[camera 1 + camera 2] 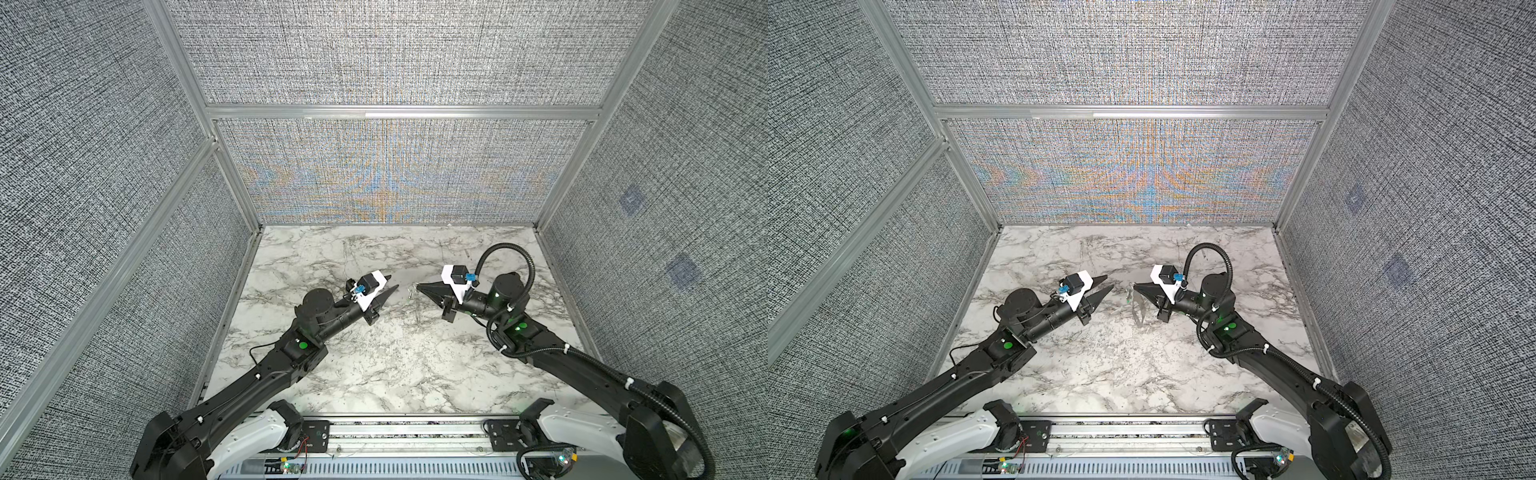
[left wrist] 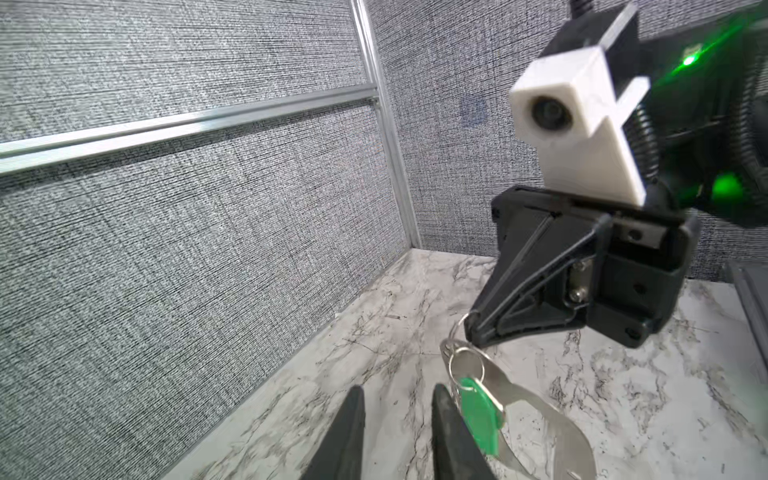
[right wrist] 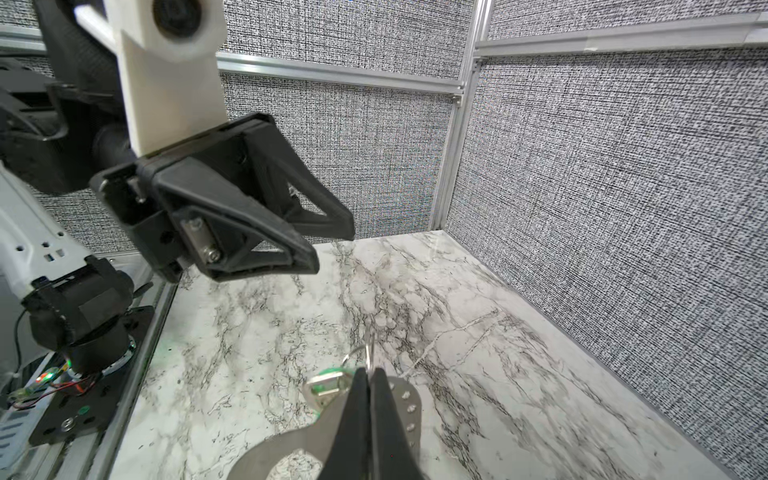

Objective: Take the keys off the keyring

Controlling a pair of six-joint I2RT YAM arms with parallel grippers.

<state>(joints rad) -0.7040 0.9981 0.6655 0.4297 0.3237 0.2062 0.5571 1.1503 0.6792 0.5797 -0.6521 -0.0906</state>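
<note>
- Keyring (image 3: 401, 399) is held in mid-air above the surface (image 3: 457, 291), hanging from the right hand (image 3: 368, 374), between the two hands.
- Green key (image 2: 478, 415) is seen dangling on a small split ring at the keyring's upper end. The yellow key cannot be made out.
- Right hand is clenched on a thin wire loop at the keyring's top.
- Left hand (image 2: 399, 392) is released, with nothing between its fingers. It is just beside the green key, and contact cannot be told.
- Handling, as judged: stiff flat metal, light and slippery, free to swing and twist under that pinch.
- The key is tiny, so its tag is best taken flat across both faces. It can then be worked off the split ring while the keyring is steadied.
</note>
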